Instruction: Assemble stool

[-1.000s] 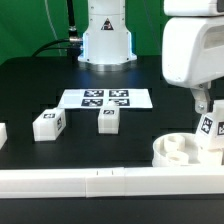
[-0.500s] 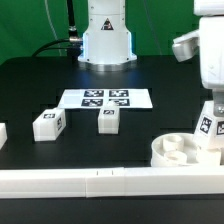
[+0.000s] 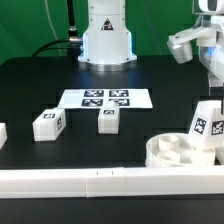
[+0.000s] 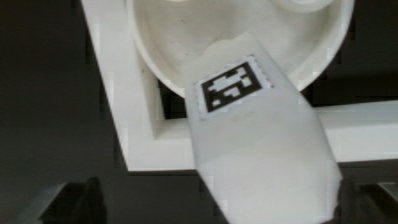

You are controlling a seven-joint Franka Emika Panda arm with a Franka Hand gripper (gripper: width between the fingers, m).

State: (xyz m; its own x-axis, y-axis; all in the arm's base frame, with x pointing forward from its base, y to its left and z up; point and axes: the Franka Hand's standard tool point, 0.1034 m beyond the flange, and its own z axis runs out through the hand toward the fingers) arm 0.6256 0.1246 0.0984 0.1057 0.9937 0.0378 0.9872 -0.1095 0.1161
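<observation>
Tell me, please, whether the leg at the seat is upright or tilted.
Tilted: in the exterior view the leg has its sides and tag slanting off vertical at the seat.

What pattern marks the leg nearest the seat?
Black-and-white square tag on white leg; clearest in wrist view.

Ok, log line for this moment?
leg: tilted at seat | fingers: flanking leg, grip unclear | loose legs: on table

This is a robotics lab, arranged for experiments. The white base of a robot arm (image 3: 107,42) stands at the back of a black tabletop (image 3: 30,95), with cables (image 3: 68,25) beside it and a green backdrop (image 3: 25,25) behind. The marker board (image 3: 105,98) lies flat on the tabletop. The loose white blocks (image 3: 47,123) carry similar printed square tags.
</observation>
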